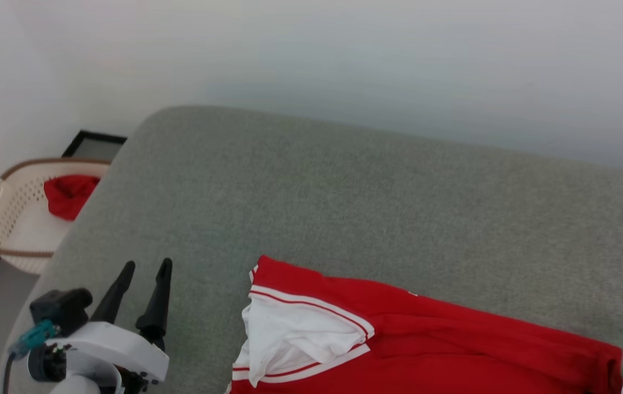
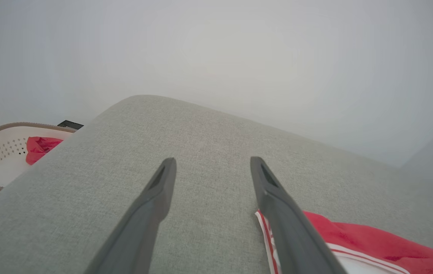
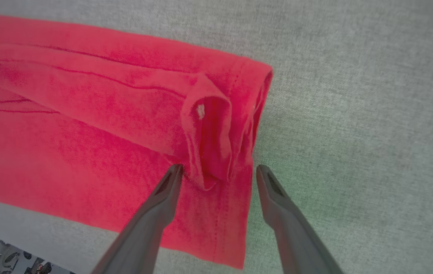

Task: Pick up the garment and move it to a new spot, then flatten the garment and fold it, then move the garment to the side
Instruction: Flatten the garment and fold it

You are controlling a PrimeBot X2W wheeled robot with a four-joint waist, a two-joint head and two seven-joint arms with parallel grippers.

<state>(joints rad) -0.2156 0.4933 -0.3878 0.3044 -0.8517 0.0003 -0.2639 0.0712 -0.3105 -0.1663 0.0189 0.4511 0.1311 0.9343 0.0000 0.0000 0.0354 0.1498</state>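
From the head: spotting the garment (image 1: 454,350) stretched along the near edge of the grey worktop (image 1: 344,191), with white lining on show at the armhole, and finding the left pincer (image 1: 147,265) just beside that end, fingers apart, gripping nothing. Over to the left wrist: looking between spread fingers at bare grey fabric, with striped trim peeking past the finger on that view's right. On to the right wrist: catching the right pincer (image 3: 220,167) wide open, straddling a puckered fold at the hem end. Reads as lining up a grasp, nothing lifted yet. Next, probably: dropping onto that pucker and closing, then shifting the left pincer across onto the trim.
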